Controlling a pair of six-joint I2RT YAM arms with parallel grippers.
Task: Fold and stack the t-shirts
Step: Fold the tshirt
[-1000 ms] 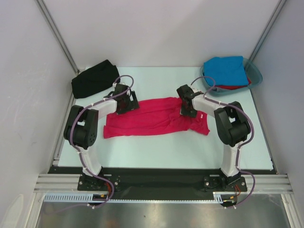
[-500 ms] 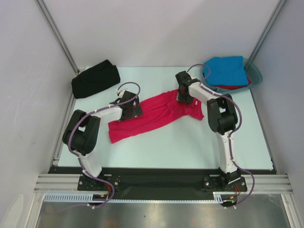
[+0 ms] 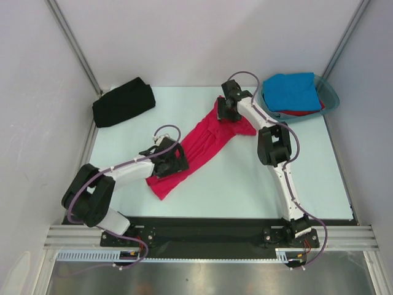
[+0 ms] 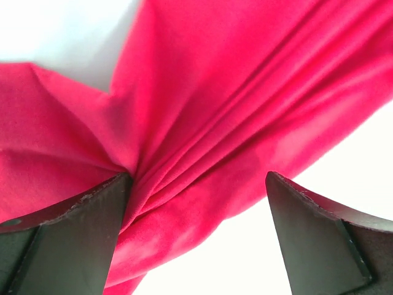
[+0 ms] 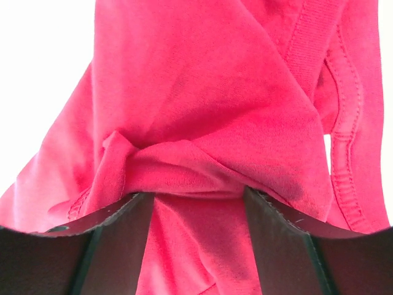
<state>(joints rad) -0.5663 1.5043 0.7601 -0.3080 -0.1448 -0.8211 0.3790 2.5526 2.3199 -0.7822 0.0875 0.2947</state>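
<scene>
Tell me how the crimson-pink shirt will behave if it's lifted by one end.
Probably floppy: the crimson-pink shirt lies in long soft creases across the table. It looks thin, so likely light, with the free end sagging. The matte knit seems unlikely to slip.

The left arm reaches low and forward, its gripper [image 3: 171,158] spread wide over the near end of the pink shirt [image 3: 206,138]. The right arm stretches far out, its gripper [image 3: 228,110] partly open over bunched cloth at the shirt's far end.

Robot lab cell: white panel walls [image 3: 202,43], aluminium frame rail [image 3: 73,236], pale tabletop [image 3: 245,184].
</scene>
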